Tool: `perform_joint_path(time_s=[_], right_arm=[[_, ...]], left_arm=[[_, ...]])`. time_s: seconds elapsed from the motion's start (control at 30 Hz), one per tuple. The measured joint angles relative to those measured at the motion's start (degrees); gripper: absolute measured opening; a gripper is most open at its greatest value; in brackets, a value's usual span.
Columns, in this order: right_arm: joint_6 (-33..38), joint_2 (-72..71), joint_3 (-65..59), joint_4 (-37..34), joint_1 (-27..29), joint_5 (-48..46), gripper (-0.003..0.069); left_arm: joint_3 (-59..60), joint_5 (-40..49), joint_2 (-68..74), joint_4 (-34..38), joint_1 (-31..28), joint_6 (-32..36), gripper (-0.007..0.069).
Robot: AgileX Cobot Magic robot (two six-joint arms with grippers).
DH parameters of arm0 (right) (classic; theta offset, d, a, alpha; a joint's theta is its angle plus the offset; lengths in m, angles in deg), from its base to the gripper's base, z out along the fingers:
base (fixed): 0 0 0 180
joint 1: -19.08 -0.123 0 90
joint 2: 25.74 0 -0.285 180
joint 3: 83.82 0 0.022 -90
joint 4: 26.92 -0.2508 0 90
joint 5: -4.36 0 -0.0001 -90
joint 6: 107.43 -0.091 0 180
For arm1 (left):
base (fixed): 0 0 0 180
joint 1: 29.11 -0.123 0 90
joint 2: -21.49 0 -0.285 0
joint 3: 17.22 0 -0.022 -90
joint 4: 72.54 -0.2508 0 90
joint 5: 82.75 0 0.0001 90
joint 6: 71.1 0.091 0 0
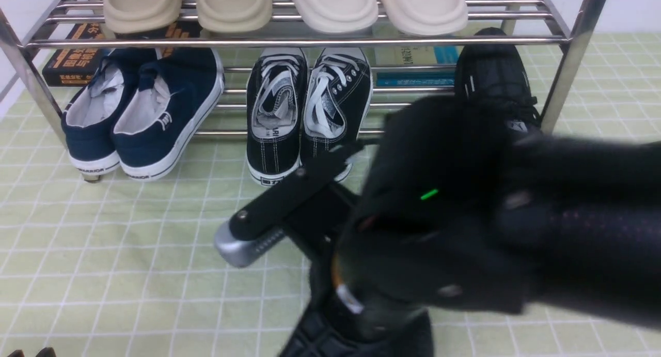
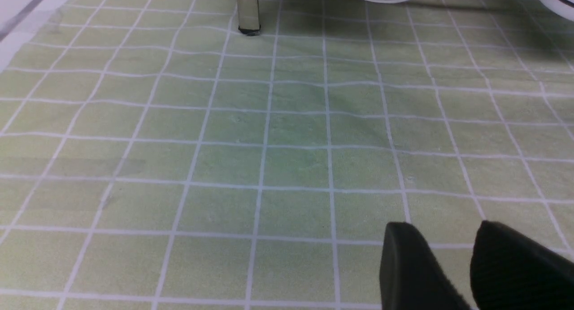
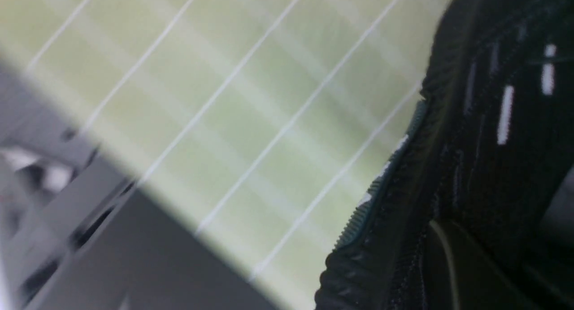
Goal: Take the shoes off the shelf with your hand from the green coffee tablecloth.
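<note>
Roughly halfway, I judge: one black knit sneaker sits on the chrome shelf's lower tier, its mate is held by the blurred right gripper above the green tablecloth, and the left gripper is spread and empty.

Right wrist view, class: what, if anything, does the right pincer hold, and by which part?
It holds a black knit shoe, very close to the camera, but blur hides which part is gripped.

light: bright, even | front: hand blurred | right wrist: motion-smeared | shadows: soft
</note>
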Motion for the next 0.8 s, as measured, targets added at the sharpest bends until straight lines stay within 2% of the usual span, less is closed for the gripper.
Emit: perform_joint_path(time_s=[0.27,0.53,0.8], right_arm=[[-5.6,6.2,0.0,5.5,0.0,7.7,0.0013],[-6.9,7.1,0.2,8.7,0.0,15.0,0.0015],[-13.9,10.6,0.4,12.4,0.1,19.7,0.0018]], left_arm=[[0.0,0.0,0.0,0.0,0.0,0.0,0.0241],[0.0,0.0,0.0,0.0,0.0,0.0,0.0241],[0.0,0.0,0.0,0.0,0.0,0.0,0.0241]])
